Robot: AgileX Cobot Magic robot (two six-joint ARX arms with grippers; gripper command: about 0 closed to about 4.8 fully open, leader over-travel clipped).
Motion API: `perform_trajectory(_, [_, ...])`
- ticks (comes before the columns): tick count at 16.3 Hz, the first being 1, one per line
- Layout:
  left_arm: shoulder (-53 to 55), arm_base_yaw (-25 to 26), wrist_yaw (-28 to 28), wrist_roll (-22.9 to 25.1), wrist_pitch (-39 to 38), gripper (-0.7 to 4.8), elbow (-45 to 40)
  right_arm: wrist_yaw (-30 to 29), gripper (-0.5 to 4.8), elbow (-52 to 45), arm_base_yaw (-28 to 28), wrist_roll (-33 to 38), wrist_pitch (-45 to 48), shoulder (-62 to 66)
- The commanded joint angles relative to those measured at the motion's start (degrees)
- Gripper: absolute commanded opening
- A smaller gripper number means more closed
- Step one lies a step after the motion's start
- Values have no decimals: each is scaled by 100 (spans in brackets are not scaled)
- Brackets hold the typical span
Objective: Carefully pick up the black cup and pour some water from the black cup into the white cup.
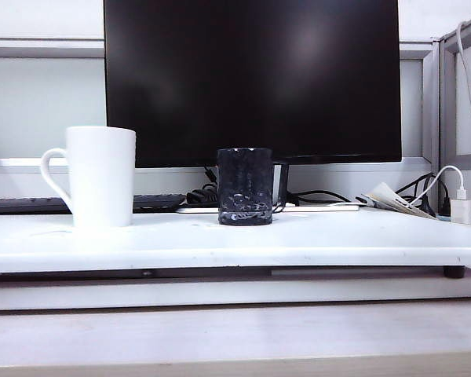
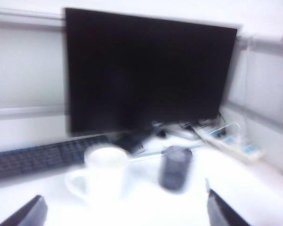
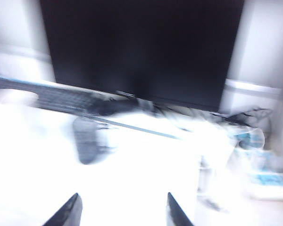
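The white cup [image 1: 100,177] stands upright on the left of the white board, its handle turned to the left. About a cup's width to its right stands the shorter black cup [image 1: 245,187] with its bumpy dark wall. Neither arm shows in the exterior view. The blurred left wrist view has the white cup [image 2: 106,176] and the black cup [image 2: 174,168] ahead of my left gripper [image 2: 125,209], which is open, empty and well short of both. My right gripper [image 3: 122,207] is open and empty too, with the black cup [image 3: 87,139] smeared some way ahead of it.
A large dark monitor [image 1: 251,78] fills the back, with a black keyboard [image 1: 31,205] and tangled cables [image 1: 204,192] at its foot. A white charger [image 1: 461,208] and a power strip [image 2: 231,143] lie at the right. The white board [image 1: 235,247] sits raised above the desk.
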Motion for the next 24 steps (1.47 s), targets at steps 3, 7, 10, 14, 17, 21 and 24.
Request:
perform_trajectory(3, [35,4,592,-555,647,479,-1185,-1154,208,-1755,15,962,1440,-240])
perform_trajectory(7, [37,4,671,-1121,2024,479,-2614,-1215,208,-3578,7,949,4092,315])
perform_trajectory(10, [31,2,667,-1123,2033,479,-3368,-1163,208,-4297,7,951,4138,308])
perform_trajectory(14, [28,2,210,-1121,2044,479,-4065,-472,207,-4638,7,946,4098,304])
perform_trajectory(17, [26,2,-264,-1119,2081,479,-4227,380,188,-4640,4,822,4109,304])
perform_trajectory(21, [24,2,-505,-1106,2216,-6,-4225,457,-1,-4666,-22,739,3823,308])
perform_trajectory(24, [24,2,-476,-1102,2216,-5,-4225,483,0,-4664,-17,743,3840,299])
